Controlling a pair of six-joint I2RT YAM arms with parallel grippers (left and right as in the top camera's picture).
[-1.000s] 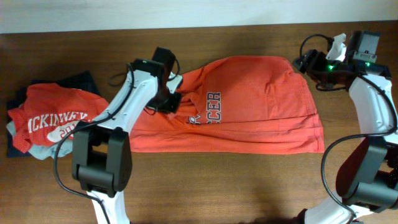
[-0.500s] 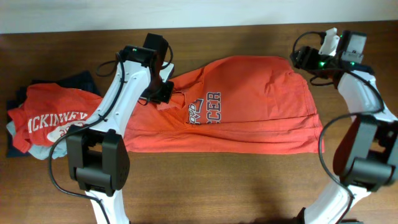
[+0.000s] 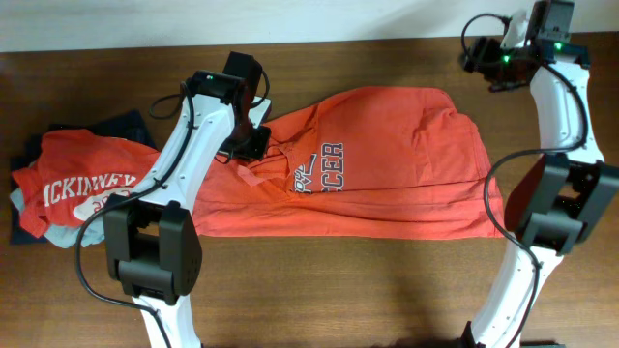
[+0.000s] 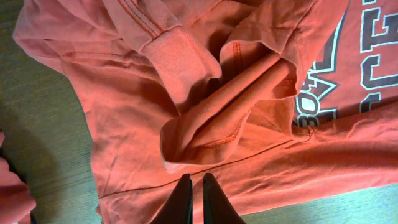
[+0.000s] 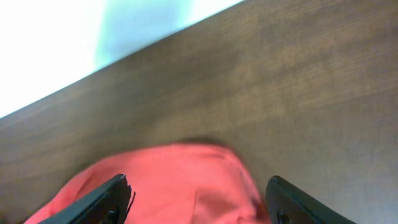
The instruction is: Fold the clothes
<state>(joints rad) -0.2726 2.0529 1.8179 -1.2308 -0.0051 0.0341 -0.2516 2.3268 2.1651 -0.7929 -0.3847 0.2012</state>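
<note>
Hovering above the bunched T-shirt (image 4: 205, 118), my left end effector (image 4: 193, 198) is nearly together, empty, likely to regrasp; my right end effector (image 5: 199, 196) gapes apart, on the move.

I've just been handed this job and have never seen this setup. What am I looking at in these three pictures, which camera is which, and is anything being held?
Two white robot arms sit at a wooden table. The wide picture looks straight down from above. The other two come from a camera on each wrist, looking past that arm's own fingers.

An orange-red T-shirt lies spread on the table, and a pile of folded clothes sits beside the left arm.

The left pincer is at a bunched fold of the shirt with its fingers almost together, and no cloth shows between them. The right pincer hangs wide open and empty above the shirt's edge.
</note>
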